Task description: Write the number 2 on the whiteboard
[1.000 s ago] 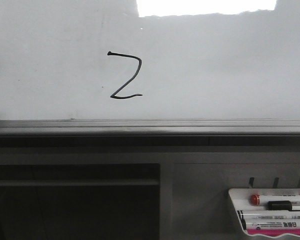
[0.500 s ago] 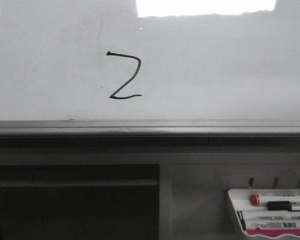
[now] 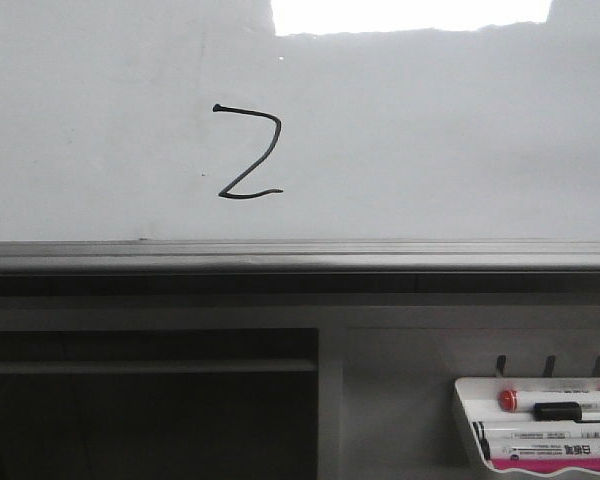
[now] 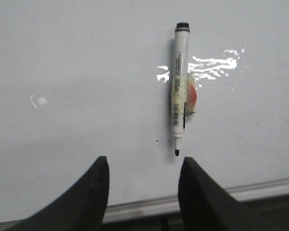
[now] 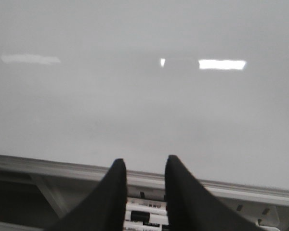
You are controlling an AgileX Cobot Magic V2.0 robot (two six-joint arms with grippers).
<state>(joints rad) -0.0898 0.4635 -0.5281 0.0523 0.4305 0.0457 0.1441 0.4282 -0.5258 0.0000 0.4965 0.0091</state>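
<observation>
The number 2 (image 3: pixel 248 152) is drawn in thin black line on the whiteboard (image 3: pixel 430 140), left of centre, above the grey rail (image 3: pixel 300 256). Neither gripper shows in the front view. In the left wrist view my left gripper (image 4: pixel 143 166) is open and empty, facing the whiteboard (image 4: pixel 62 72). An uncapped white marker (image 4: pixel 180 86) with tape and a red patch round its middle rests against the board just beyond the fingertips, black tip towards them. My right gripper (image 5: pixel 145 166) is open and empty, facing the whiteboard (image 5: pixel 135 96) above the marker tray.
A small white marker tray (image 3: pixel 540 425) with several markers and a pink-edged eraser hangs at the lower right below the rail; it also shows between the right fingers (image 5: pixel 144 214). A dark recess (image 3: pixel 145 400) lies at the lower left.
</observation>
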